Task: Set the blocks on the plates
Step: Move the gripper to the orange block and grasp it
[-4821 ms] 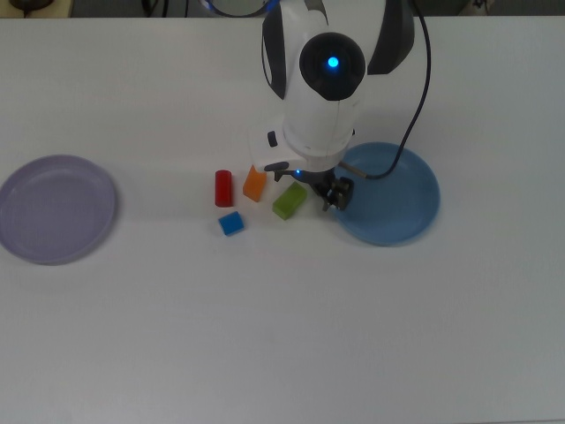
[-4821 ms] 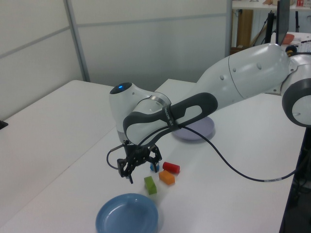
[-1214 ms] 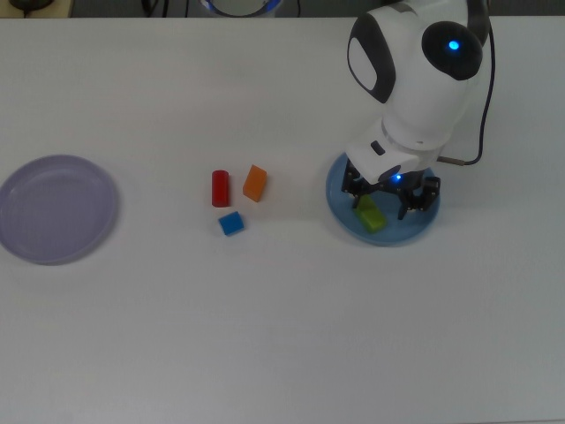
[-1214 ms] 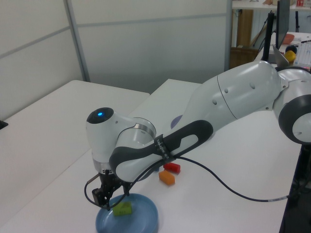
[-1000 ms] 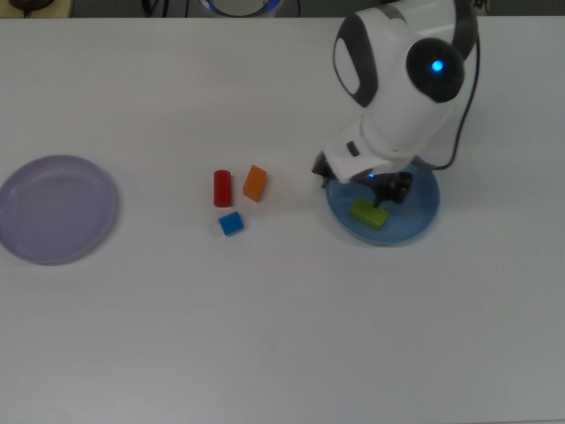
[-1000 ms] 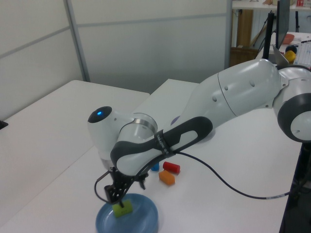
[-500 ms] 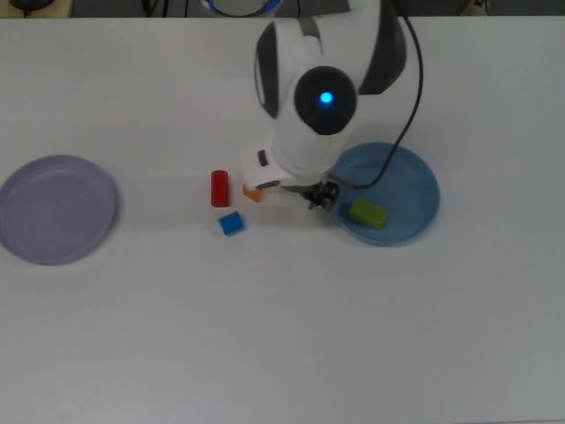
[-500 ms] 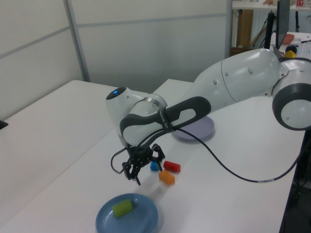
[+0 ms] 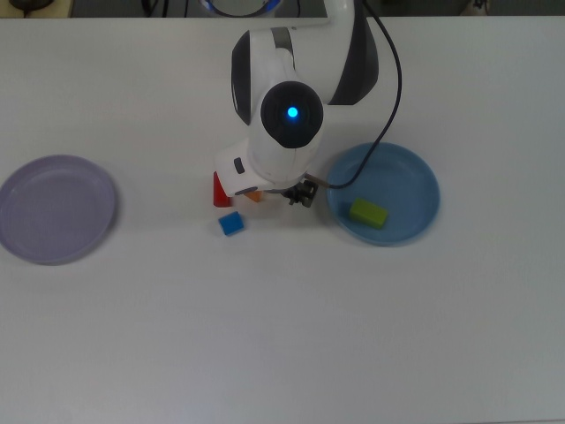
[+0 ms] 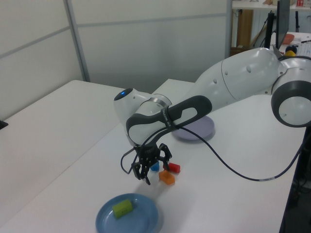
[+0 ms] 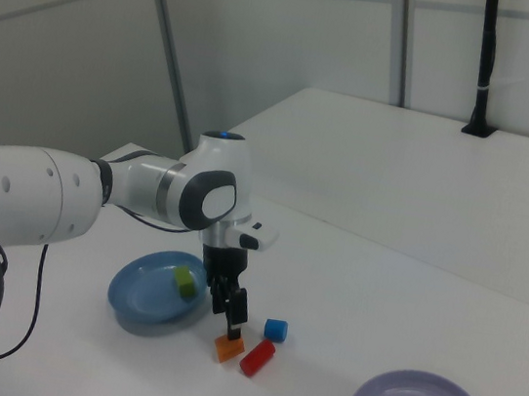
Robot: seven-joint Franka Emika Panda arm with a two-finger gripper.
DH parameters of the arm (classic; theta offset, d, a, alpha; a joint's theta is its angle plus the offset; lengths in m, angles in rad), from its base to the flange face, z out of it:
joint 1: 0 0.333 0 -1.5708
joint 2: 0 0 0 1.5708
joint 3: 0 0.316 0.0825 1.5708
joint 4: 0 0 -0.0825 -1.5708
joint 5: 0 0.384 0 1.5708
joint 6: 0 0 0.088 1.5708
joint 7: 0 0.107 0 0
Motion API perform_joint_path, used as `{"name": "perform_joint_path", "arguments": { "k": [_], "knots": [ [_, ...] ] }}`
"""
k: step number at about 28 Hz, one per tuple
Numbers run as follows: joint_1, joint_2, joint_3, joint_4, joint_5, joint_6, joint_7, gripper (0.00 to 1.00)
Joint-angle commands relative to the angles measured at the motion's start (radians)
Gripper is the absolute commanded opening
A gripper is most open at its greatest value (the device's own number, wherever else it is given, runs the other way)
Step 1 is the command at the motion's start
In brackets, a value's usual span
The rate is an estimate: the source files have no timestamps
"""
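Note:
A lime-green block (image 9: 368,213) lies in the blue plate (image 9: 406,177), apart from the arm. My gripper (image 11: 230,323) is open and holds nothing. It hovers just above the orange block (image 11: 229,348). In the top view the arm hides most of that orange block (image 9: 254,197) and part of the red cylinder (image 9: 218,190). The blue cube (image 9: 231,223) sits on the table just below them in the top view. At the top view's far left the lilac plate (image 9: 55,208) holds nothing. The left view shows the gripper (image 10: 144,177) beside the orange block (image 10: 166,178), red cylinder (image 10: 174,168) and blue cube (image 10: 154,166).
The white table (image 9: 291,336) carries only the plates and blocks. A black cable (image 9: 388,106) runs from the arm over the blue plate's edge. In the right view a black post (image 11: 485,62) stands at the back on a second table.
The gripper let go of the green block in the blue plate, rose, and swung to the top view's left. It now hangs over the orange block.

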Motion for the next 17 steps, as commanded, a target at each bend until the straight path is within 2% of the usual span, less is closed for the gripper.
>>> {"name": "perform_joint_path", "arguments": {
  "k": [1,14,15,17],
  "knots": [
    [-0.005,-0.031,-0.001,-0.057,0.021,-0.017,-0.031,0.92],
    [-0.03,-0.031,0.001,-0.063,0.024,-0.011,-0.046,0.9],
    [-0.03,-0.029,0.001,-0.065,0.024,-0.007,-0.046,0.78],
    [-0.03,-0.024,0.001,-0.065,0.024,-0.005,-0.047,0.67]
  ]
}}
